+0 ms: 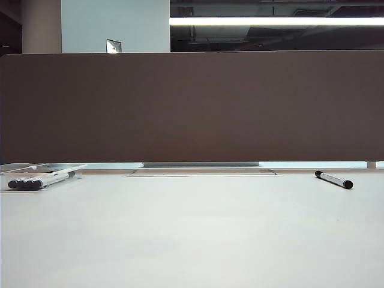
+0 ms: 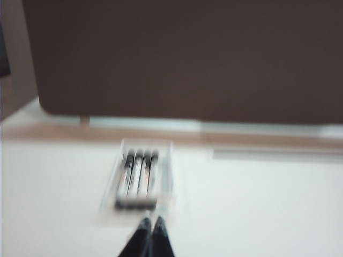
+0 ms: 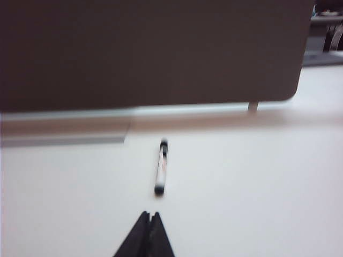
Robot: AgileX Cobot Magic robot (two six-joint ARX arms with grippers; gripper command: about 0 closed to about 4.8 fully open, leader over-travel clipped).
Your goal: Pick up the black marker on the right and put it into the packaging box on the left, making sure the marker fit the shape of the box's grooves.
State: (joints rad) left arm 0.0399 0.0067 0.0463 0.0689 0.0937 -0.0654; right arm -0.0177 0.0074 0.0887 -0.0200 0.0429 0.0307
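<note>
Neither arm shows in the exterior view; only the fingertips appear in each wrist view.

Left end effector point(image 2: 149, 227): nearest thing in the left wrist view, 2 dark fingers pressed together into a point, fully closed, holding nothing. It sits well above the white bench point(image 2: 257, 214), aimed roughly level toward the far edge. Tips are well short of the near end of the packaging box point(image 2: 166, 176), not touching it as far as the blur allows.

Right end effector point(image 3: 148, 219): same pose, fingers fully closed, empty, well above the bench. The black marker point(image 3: 161, 173) lies ahead of the tips, apart from them, roughly in line with the end effector's axis, 1 black end toward the tips and the other away.

Packaging box: clear shallow tray, flat on the bench at the far left of the exterior view, near the bench's back edge. Loaded markers point(image 2: 140, 178) lie in it side by side, parallel, black ends aligned; looks like 4, blur makes the count soft.

Black marker in the exterior view point(image 1: 333, 179): alone, flat on the bench at far right, angled slightly, well apart from the box.

Beyond both: a pale strip along the back of the bench, then a dark brown partition panel point(image 1: 192, 105) across the full width.
</note>
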